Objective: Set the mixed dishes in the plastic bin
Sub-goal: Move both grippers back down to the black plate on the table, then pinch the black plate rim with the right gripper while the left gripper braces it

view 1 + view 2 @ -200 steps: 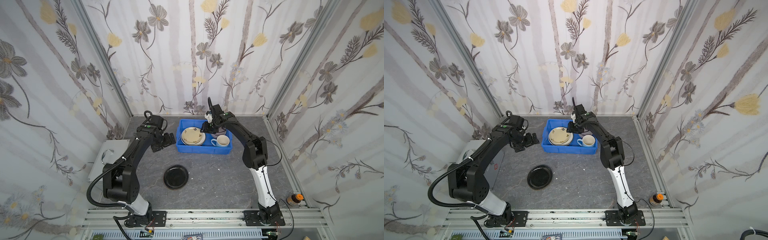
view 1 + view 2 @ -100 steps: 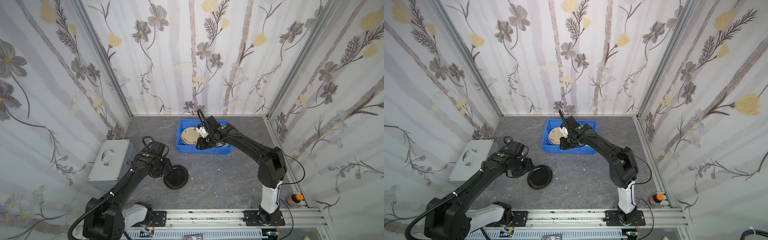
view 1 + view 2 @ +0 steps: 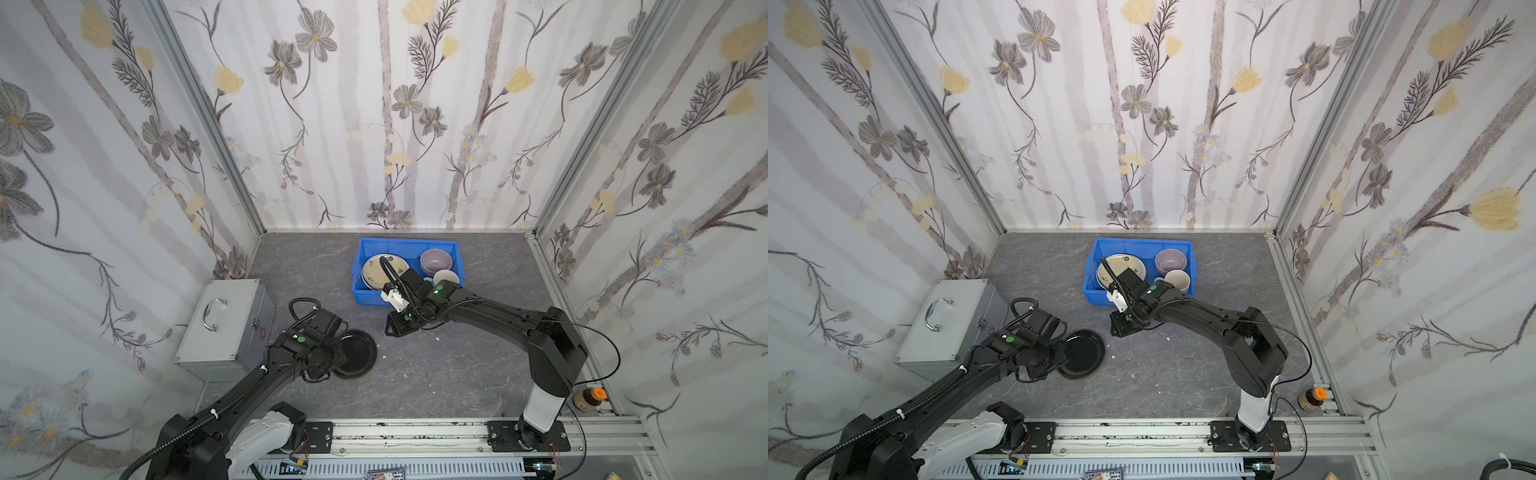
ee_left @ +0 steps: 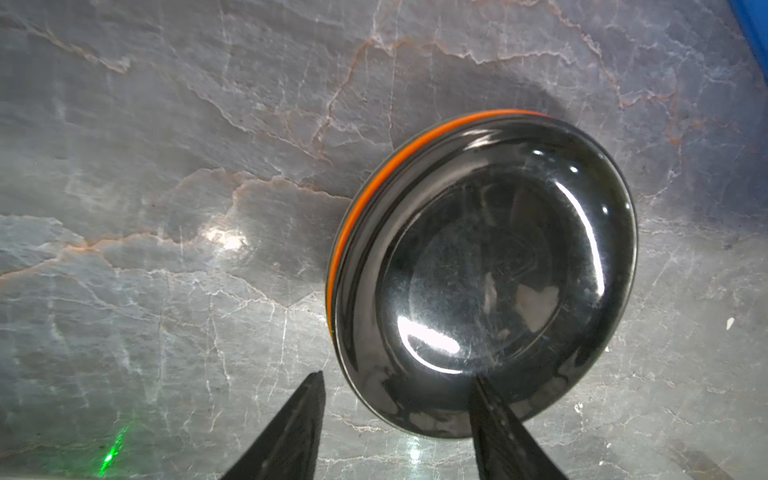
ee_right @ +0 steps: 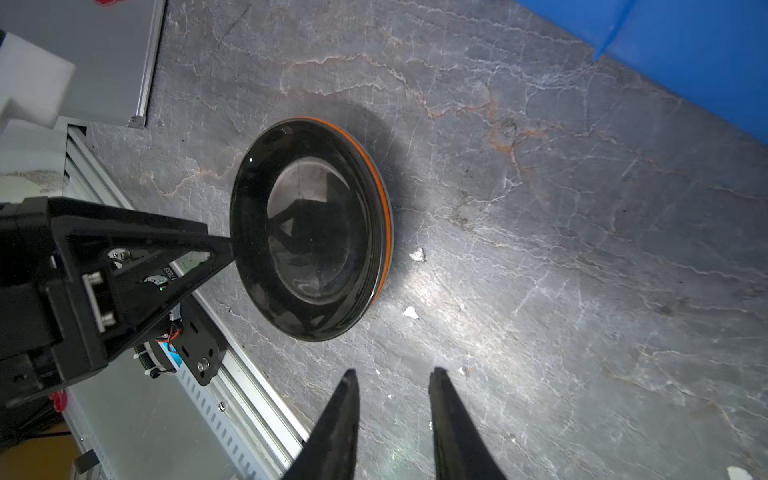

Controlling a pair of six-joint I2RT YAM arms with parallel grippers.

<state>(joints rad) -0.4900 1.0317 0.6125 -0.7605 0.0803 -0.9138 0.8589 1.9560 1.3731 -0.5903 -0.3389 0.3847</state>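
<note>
silver case [image 3: 226,328]: flat on the floor at 9 o'clock from the black plate, handle on top
left gripper [image 4: 397,376]: fingers partly apart, edge of the black plate in the gap, one finger over the plate's inside, the other over the bare floor, not squeezing it
black plate [image 3: 357,353]: out on the grey floor at 7 o'clock from the blue bin, lying on top of the orange plate
orange plate [image 5: 389,232]: under the black one, only a thin edge peeking out
right gripper [image 5: 392,370]: small gap, nothing in it, over the floor at 2 o'clock from the black plate, close to the bin's near wall
blue bin [image 3: 368,297]: far back on the floor, near the 12 o'clock wall
cream plate [image 3: 374,270]: inside the bin, on the 9 o'clock side, on top of another plate
lilac bowl [image 3: 435,261]: inside the bin, at 3 o'clock from the cream plate
pale mug [image 3: 446,276]: inside the bin, just at 5 o'clock from the bowl
bottle with orange cap [image 3: 588,397]: by the rail, at 4 o'clock from the bin
</note>
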